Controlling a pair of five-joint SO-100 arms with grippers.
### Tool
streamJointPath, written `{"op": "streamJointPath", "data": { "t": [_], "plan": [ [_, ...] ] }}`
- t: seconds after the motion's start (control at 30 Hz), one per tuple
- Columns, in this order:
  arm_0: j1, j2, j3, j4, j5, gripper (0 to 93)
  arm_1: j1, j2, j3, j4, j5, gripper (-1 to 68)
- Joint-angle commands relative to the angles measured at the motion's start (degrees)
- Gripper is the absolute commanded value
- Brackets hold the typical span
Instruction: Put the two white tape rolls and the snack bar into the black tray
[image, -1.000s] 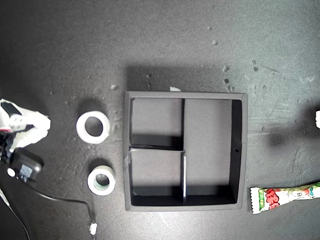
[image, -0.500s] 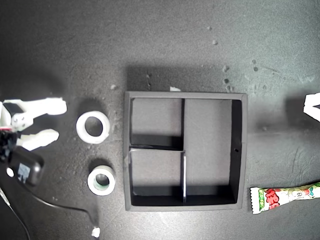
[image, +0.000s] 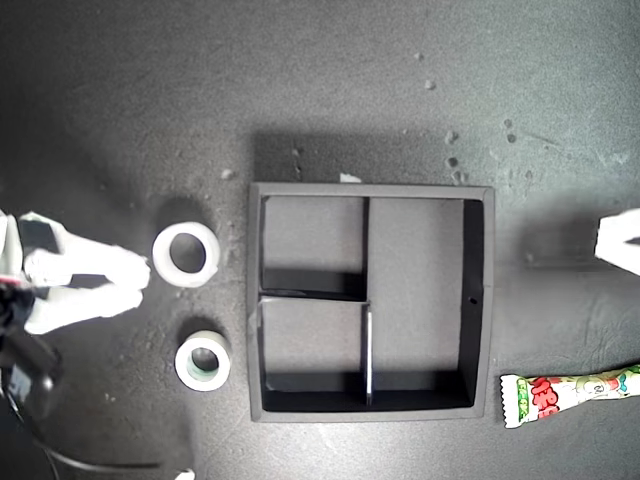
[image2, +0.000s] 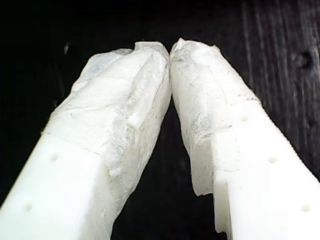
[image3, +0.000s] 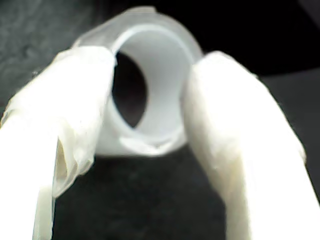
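Since half a second ago, my second claw (image: 140, 285) has slid across the bench (image: 300, 80) from the exterior view's left edge toward the larger white tape roll (image: 163, 254). Its fingertips now sit just beside that roll's outer wall. My first claw (image: 620, 240) has barely shifted at the exterior view's right edge.

My second claw is released, jaws spread. In the second wrist view the roll stands framed between the two padded fingers, which suits closing across its wall. That view is blurred, so I cannot tell whether either pad already touches the roll; from the exterior view I judge they are not yet around it. A little more reach looks needed before closing.

My first claw is clenched on nothing: the first wrist view shows its wrapped tips pressed together over bare dark bench. It seems parked clear of the work.

The smaller white tape roll (image: 184, 364), with its greenish inner rim, lies flat near the larger one, between it and the exterior view's lower edge. Both are just outside the black tray's (image: 370, 189) wall on the exterior view's left. The snack bar (image: 570, 392) lies beyond the tray's opposite wall, near the exterior view's lower right corner, running off frame. All three compartments hold nothing, so the task is at its first pick.
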Motion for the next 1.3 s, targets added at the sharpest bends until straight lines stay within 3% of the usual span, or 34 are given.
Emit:
{"op": "streamJointPath", "data": {
  "t": [0.0, 0.1, 0.23, 0.47, 0.83, 1.1, 1.27],
  "plan": [
    [-4.83, 2.55, -8.17, -1.76, 6.94, 21.8, 1.67, 0.26, 0.7, -0.09, 15.91, -0.2],
    [-6.42, -12.3, -23.29, 2.11, 10.72, 21.8, 2.2, 0.26, 0.7, 1.58, 28.92, -0.3],
    [-3.43, -47.29, -45.7, 10.46, 12.39, 20.6, 2.81, 0.26, 0.7, 2.64, 37.35, -0.3],
    [-0.53, -79.89, -59.15, 13.18, 11.78, 20.5, 4.83, 0.26, 0.7, -8.26, 11.25, -0.4],
    [-0.09, -88.42, -60.56, 13.97, 10.28, 16.6, 1.58, 0.26, 0.7, -4.04, 4.57, -0.2],
    [0.09, -94.31, -61.61, 12.39, 9.32, 16.0, 3.87, 0.26, 0.7, -0.44, 4.75, -0.1],
    [-2.2, -98.7, -62.49, 12.39, 6.77, 8.6, 7.21, 0.26, 0.7, 5.71, 21.71, 0.0]
  ]
}}
